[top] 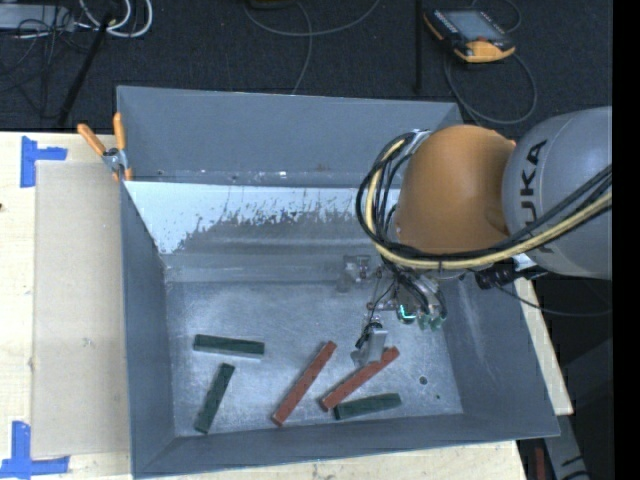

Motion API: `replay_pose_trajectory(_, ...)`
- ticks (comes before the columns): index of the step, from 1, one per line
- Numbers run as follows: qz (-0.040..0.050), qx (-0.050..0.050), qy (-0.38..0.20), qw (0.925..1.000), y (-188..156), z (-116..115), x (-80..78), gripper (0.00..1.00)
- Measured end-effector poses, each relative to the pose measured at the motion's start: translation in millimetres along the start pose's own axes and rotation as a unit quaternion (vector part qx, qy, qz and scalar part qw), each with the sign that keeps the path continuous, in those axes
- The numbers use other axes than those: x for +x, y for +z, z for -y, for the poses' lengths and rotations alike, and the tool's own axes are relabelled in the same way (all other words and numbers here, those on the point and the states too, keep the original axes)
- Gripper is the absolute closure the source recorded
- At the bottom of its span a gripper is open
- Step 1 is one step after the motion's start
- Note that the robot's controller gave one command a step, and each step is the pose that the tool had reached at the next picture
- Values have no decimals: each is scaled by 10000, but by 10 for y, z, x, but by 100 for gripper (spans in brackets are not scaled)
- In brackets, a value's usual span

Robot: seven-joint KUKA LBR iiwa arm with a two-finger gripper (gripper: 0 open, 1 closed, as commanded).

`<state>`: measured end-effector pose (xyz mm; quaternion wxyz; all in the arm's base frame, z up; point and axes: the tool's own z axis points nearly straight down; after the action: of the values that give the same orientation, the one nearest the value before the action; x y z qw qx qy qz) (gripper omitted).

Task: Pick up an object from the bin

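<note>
Red-brown bar (pixel 360 378), lying front right in the grey bin (pixel 300 158) with its upper end beneath the jaws, whose state cannot be told, may pivot or slip if gripped off-centre, disturbing the dark green bar (pixel 367 405) just beside it.

one camera looks down on the grey metal bin (pixel 300 148) from above and a little to one side, near enough that the bin takes up most of the frame; the arm (pixel 570 188) reaches in from the right.
</note>
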<state>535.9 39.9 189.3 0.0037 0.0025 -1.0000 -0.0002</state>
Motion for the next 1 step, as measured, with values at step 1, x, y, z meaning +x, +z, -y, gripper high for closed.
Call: replay_pose_trajectory(1, -10, -1, -458, 9990, 1243, 673, 372, 0)
